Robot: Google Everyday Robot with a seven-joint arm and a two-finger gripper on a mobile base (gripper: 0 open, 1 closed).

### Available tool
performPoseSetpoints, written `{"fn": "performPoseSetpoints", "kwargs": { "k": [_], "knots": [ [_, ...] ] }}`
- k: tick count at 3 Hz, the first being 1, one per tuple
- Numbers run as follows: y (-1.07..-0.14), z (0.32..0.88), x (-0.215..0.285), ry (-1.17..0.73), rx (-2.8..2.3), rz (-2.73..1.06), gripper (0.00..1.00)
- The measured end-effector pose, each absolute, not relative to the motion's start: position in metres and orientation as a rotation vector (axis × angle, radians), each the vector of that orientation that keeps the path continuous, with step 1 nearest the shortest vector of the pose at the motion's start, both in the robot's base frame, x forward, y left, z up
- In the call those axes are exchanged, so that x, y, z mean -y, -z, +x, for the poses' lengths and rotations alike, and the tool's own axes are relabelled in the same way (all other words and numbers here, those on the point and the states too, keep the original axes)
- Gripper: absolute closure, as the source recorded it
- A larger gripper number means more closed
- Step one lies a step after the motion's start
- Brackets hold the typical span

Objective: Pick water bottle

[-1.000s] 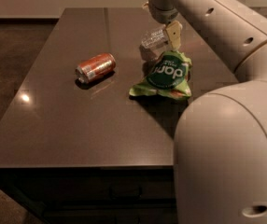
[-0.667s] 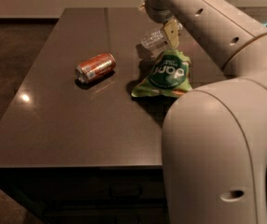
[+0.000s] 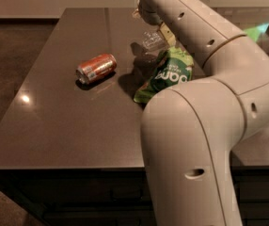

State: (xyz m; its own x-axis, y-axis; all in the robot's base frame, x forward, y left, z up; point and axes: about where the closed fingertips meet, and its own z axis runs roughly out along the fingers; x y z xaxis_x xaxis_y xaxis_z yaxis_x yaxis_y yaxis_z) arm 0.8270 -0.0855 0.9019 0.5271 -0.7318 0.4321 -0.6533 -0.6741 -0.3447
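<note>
The robot's pale arm (image 3: 209,126) fills the right half of the view. It bends back toward the far side of a dark table (image 3: 54,126) and hides much of the table's right side. The arm's base is cut off at the bottom edge.

The gripper (image 3: 155,31) hangs at the arm's far end, mostly hidden behind the wrist. A green snack bag (image 3: 170,74) lies just below and nearer than the gripper, partly covered by the arm. An orange-red soda can (image 3: 96,68) lies on its side well to the gripper's left.

The clear water bottle (image 3: 152,39) sits right at the gripper's tip, faint and hard to make out, with a dark shadow below it. The gripper is not closed on it.
</note>
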Motion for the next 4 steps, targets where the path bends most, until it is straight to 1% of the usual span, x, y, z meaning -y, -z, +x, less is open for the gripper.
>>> {"fn": "performPoseSetpoints", "kwargs": {
  "k": [2,4],
  "knots": [
    [-0.886,0.839,0.078,0.846,-1.133,-2.721,0.0],
    [-0.871,0.85,0.082,0.848,-1.14,-2.772,0.0]
  ]
}}
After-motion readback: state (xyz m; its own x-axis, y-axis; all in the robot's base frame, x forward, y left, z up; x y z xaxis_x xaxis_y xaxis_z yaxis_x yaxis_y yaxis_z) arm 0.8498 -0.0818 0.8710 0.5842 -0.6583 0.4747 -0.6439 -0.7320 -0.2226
